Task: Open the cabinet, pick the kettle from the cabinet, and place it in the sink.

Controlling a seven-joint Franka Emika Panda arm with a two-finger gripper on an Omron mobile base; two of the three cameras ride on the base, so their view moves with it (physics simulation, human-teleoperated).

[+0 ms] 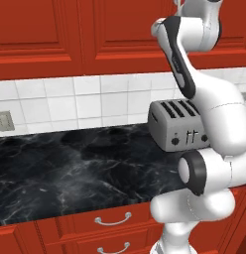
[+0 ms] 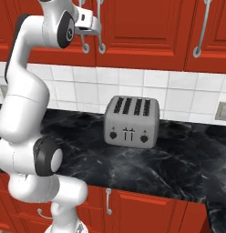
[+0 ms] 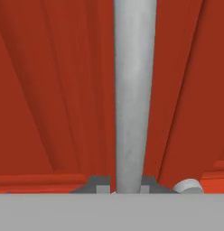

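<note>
Up at the cabinet [image 2: 146,27], gripper [image 3: 125,189] clamps handle [image 3: 132,90], fingertips barely visible.

The toaster [image 2: 131,121] stands on the counter [image 2: 178,166] against the wall (under the cabinet [image 2: 146,32]), drawers [image 1: 112,225] below the counter

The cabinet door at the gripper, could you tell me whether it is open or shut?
Shut. The cabinet door lies flush with its neighbours, no gap showing. The gripper is closed on its handle.
</note>
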